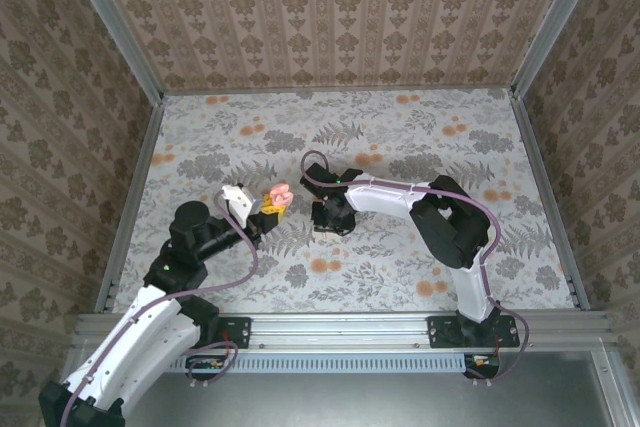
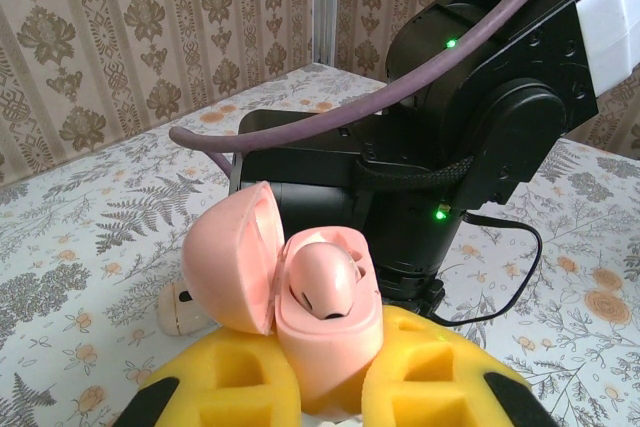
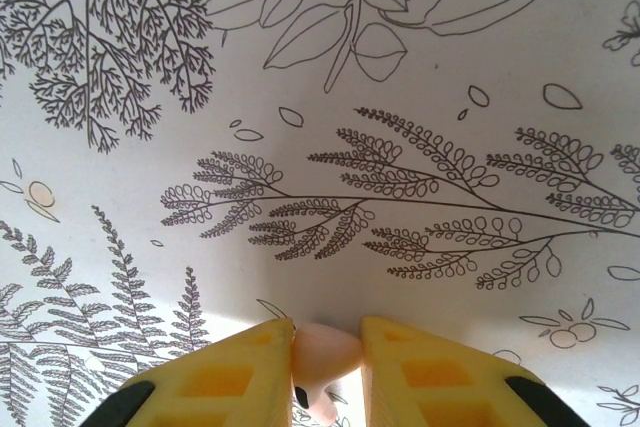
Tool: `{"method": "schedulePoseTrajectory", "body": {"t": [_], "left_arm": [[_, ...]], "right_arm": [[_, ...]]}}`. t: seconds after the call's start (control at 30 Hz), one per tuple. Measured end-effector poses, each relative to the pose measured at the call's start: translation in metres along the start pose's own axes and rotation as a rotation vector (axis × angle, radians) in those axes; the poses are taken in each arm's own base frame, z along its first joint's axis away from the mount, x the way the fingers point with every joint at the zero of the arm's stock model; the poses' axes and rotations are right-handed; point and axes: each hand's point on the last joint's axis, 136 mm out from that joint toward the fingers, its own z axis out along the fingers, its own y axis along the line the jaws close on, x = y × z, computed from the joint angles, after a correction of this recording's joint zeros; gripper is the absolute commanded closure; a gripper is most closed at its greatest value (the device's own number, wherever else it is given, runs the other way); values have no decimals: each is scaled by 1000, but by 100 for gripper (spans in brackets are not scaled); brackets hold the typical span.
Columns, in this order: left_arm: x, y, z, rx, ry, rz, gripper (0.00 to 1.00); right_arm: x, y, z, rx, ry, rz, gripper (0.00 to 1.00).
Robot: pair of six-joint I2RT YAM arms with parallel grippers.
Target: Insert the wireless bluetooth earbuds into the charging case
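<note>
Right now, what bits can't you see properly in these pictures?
- Right wrist view: the earbud between the right gripper's pads is cut off by the bottom edge.
- Left wrist view: the charging case lid hides most of a cream piece behind it. The case's bottom is hidden between the left gripper's pads.
- Top view: the case's inside is too small to make out.

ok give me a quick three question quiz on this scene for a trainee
1. True or false: the charging case held in the left pincer has its lid shut.
2. What is between the pads of the right pincer? A) an earbud B) a coin C) a screw
3. Fill in: in the left wrist view the lid hangs to the ____ of the case body.

Key: 1 false, the lid stands open; 2 A; 3 left.
</note>
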Motion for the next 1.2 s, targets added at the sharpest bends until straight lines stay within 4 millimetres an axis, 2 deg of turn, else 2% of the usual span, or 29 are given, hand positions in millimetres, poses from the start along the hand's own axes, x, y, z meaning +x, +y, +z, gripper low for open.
{"method": "schedulePoseTrajectory", "body": {"t": [0.23, 0.53, 0.63, 0.7, 0.93, 1.03, 1.2], "left_arm": [[1, 0, 0, 0, 2, -2, 100], [-2, 0, 2, 6, -10, -11, 100], [-6, 0, 5, 15, -30, -17, 100], [-7, 0, 8, 21, -44, -21, 100], [-10, -14, 21, 79, -91, 5, 100], [-16, -25, 24, 112, -135, 51, 100], [-29, -40, 29, 147, -204, 147, 100]], "right_arm": [[0, -4, -10, 7, -21, -1, 79], [-8, -5, -55, -31, -130, -3, 80], [-13, -6, -81, -64, -205, -2, 80], [-18, -5, -106, -98, -272, -2, 80], [-32, 6, -213, -271, -555, -20, 81], [-31, 8, -251, -335, -658, -44, 81], [-24, 7, -288, -412, -777, -84, 82]]}}
